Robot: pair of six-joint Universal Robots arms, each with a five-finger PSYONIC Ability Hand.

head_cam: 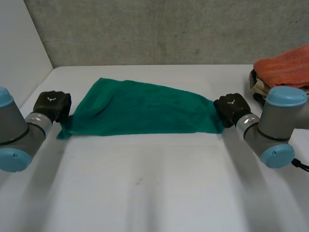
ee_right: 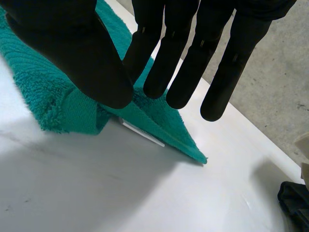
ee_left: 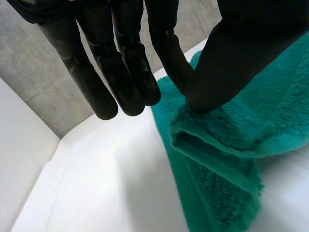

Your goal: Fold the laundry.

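Green towel drawn out lengthwise on the white bench, seemingly doubled over once. Pinched at one end between thumb and fingers of the left hand, at the other likewise by the right hand. Further folds and stacking probably left.

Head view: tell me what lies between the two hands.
The green towel spans the whole stretch in the head view, pinched at one end by the left hand and at the other by the right hand.
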